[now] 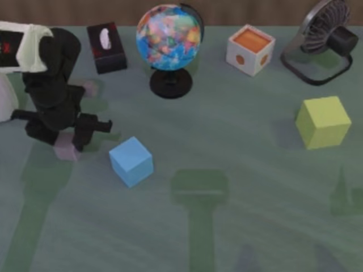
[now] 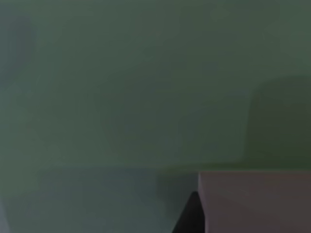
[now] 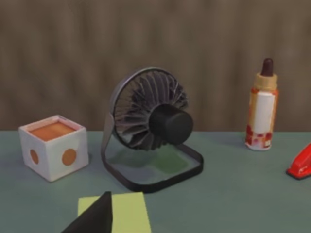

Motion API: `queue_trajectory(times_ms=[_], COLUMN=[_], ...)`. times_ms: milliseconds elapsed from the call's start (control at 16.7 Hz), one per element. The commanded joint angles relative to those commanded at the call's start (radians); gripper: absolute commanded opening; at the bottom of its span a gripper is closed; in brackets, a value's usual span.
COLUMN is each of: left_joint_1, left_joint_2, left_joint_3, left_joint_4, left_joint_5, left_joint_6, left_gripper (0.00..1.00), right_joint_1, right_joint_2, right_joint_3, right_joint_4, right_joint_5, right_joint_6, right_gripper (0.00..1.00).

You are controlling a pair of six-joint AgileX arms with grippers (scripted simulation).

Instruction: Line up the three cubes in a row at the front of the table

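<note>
A grey-green streaked worktop (image 1: 255, 187) is seen, bounded at the far edge by a brown wooden strip (image 1: 238, 11). Soft shadows are cast across it by overhead light.

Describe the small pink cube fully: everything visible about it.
The pink cube is a small, plain, matte block in pale pink-lilac, sitting on the table at its left side, left of the light-blue cube. From above, the left gripper sits over it and hides most of it; only a lower corner shows. The left wrist view shows one flat pale face close up beside a dark finger. Whether the fingers grip it cannot be told.
</note>
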Motion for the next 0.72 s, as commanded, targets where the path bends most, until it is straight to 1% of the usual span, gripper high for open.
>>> queue_trajectory(times_ms=[240, 540, 720], left_joint_1=[0.004, 0.018, 0.02], left_joint_2=[-0.051, -0.117, -0.134], left_joint_3=[0.041, 0.136, 0.155], left_joint_4=[-0.055, -0.225, -0.252], left_joint_5=[0.001, 0.0, 0.0], left_joint_6=[-0.001, -0.003, -0.003], left_gripper=[0.0, 0.0, 0.0], right_joint_1=[0.0, 0.0, 0.0], right_joint_2=[0.0, 0.0, 0.0], right_joint_3=[0.0, 0.0, 0.0], right_joint_4=[0.0, 0.0, 0.0], right_joint_5=[0.0, 0.0, 0.0], right_joint_6=[0.0, 0.0, 0.0], right_gripper=[1.0, 1.0, 1.0])
